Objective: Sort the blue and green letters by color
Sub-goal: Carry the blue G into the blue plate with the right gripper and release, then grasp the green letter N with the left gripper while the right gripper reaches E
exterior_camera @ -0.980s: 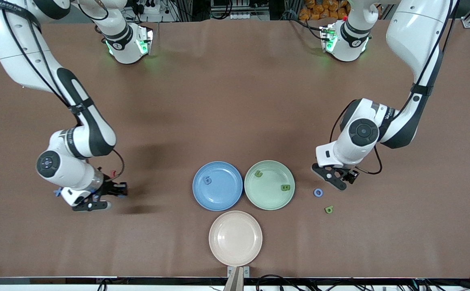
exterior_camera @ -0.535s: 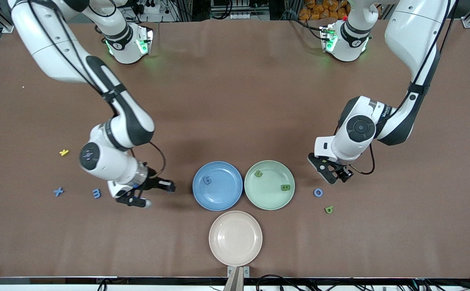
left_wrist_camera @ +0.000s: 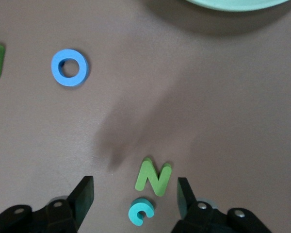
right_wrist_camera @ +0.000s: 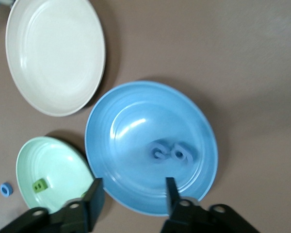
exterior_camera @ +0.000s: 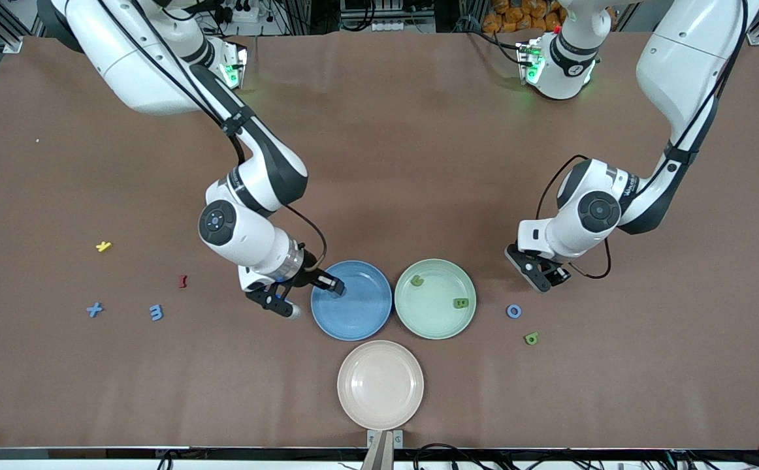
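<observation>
Right gripper [right_wrist_camera: 132, 196] over the blue plate [right_wrist_camera: 131, 194], fingers spread, two blue letters [right_wrist_camera: 170, 153] inside. Left gripper [left_wrist_camera: 136, 194] fingers spread over a green N [left_wrist_camera: 153, 176].

Plate A [exterior_camera: 353, 320] lies toward the right arm's end, with plate B [exterior_camera: 435, 324] just beside it. Plate C [exterior_camera: 380, 385] lies nearer the camera, between them. A letter pair [right_wrist_camera: 159, 154] lies in A, and a B [exterior_camera: 460, 303] and another letter [exterior_camera: 417, 281] lie in plate B. An O [exterior_camera: 514, 311] lies beside plate B. The right gripper [exterior_camera: 314, 299] is over A's rim. The left gripper [exterior_camera: 547, 281] is over an N [left_wrist_camera: 153, 176].
</observation>
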Controlling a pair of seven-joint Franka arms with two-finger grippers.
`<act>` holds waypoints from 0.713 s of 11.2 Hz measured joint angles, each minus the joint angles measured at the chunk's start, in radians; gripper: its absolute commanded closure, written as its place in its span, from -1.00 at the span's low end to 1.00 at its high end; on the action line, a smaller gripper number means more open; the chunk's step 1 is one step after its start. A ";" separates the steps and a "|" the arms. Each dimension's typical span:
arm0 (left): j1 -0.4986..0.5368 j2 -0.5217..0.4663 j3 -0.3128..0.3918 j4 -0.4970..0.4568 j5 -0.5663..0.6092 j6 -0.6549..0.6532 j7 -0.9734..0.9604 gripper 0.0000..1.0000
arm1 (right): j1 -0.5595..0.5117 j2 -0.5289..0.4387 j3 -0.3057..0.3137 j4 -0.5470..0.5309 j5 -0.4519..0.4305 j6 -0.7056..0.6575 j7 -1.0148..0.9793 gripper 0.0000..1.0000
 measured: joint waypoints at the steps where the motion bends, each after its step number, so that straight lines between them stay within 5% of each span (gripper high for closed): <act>1: 0.007 0.002 -0.007 -0.006 0.000 0.000 0.000 -0.41 | -0.012 0.001 -0.007 0.001 0.000 0.000 -0.004 -1.00; 6: -0.001 0.018 -0.022 -0.021 0.000 0.016 0.000 -0.28 | -0.173 0.002 -0.041 0.008 -0.002 -0.091 -0.370 -1.00; 8: -0.001 0.032 -0.022 -0.023 0.000 0.039 0.000 -0.26 | -0.228 0.005 -0.124 0.008 -0.004 -0.127 -0.592 -1.00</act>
